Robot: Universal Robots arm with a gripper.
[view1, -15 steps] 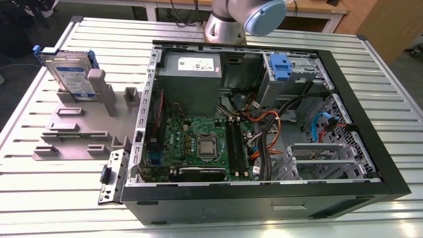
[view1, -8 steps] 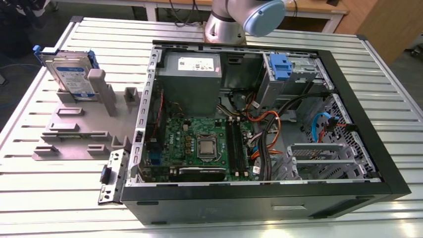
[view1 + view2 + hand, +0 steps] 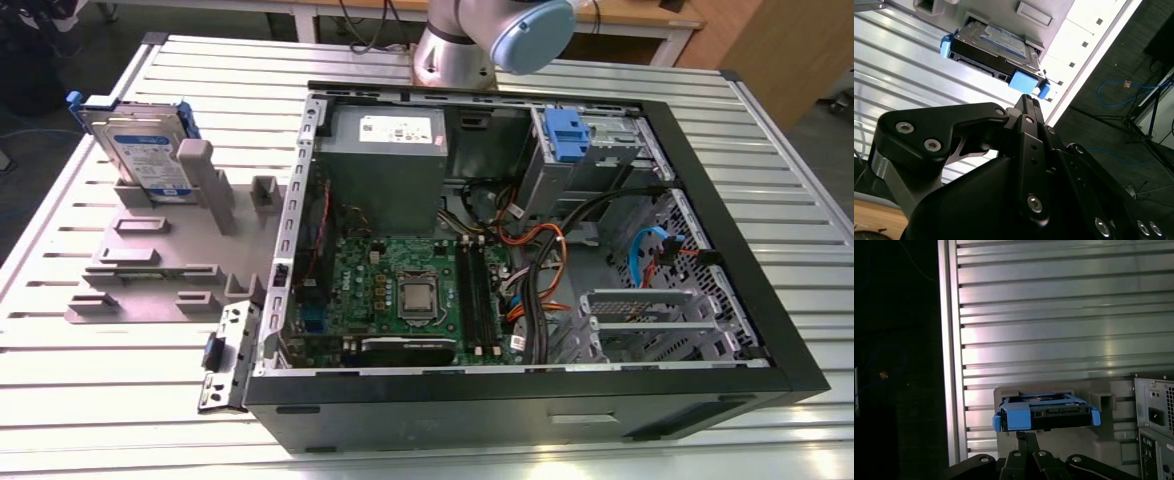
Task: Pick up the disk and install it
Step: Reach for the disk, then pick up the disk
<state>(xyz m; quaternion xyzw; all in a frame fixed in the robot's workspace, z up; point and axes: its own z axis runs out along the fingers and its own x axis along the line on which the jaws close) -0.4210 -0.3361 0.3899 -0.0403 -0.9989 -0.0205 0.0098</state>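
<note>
The disk (image 3: pixel 139 150) is a silver hard drive with a white-and-blue label and blue side rails. It stands on edge in a grey holder (image 3: pixel 147 265) on the exterior view's left, beside the open computer case (image 3: pixel 534 250). Both wrist views show the disk (image 3: pixel 994 47) (image 3: pixel 1046 412) ahead of my gripper (image 3: pixel 1027 102) (image 3: pixel 1026 436). The black fingers are pressed together with nothing between them. Their tips point at the disk's blue-railed end, a short gap away from it.
Inside the case, a blue plastic clip (image 3: pixel 567 135) sits in the drive bay at the far right, near the grey power supply (image 3: pixel 387 150), motherboard (image 3: pixel 414 295) and loose cables (image 3: pixel 547 250). The ribbed metal table (image 3: pixel 120 360) ends just beyond the holder.
</note>
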